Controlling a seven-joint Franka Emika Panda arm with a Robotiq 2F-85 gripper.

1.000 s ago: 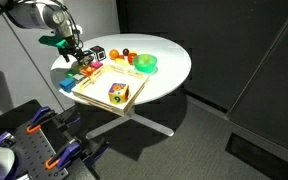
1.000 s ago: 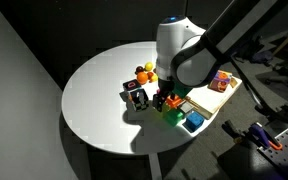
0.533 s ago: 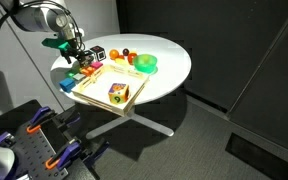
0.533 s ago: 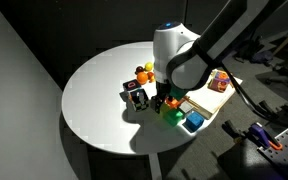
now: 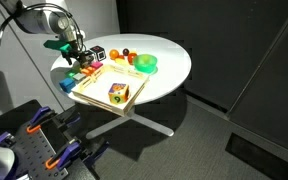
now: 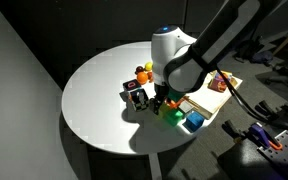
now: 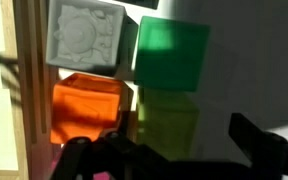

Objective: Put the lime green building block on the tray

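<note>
In the wrist view the lime green block (image 7: 169, 122) lies on the white table, beside an orange block (image 7: 89, 105) and below a dark green block (image 7: 170, 52). A pale grey embossed block (image 7: 84, 38) lies above the orange one. My gripper (image 7: 179, 152) is open and empty just above the lime block, with one dark finger on each side. The wooden tray's edge (image 7: 16, 90) runs down the left. In both exterior views the gripper (image 5: 77, 62) (image 6: 162, 99) hangs over the block cluster beside the tray (image 5: 96, 98) (image 6: 206, 100).
A multicoloured cube (image 5: 117, 94) sits on the tray. A green bowl (image 5: 145, 64), small fruits (image 5: 119, 55) and a dark dice-like cube (image 6: 137, 96) stand nearby on the round table (image 6: 94, 95). A blue block (image 6: 192, 121) lies at the table's edge.
The gripper has shifted slightly over the block cluster. The blocks have not moved.
</note>
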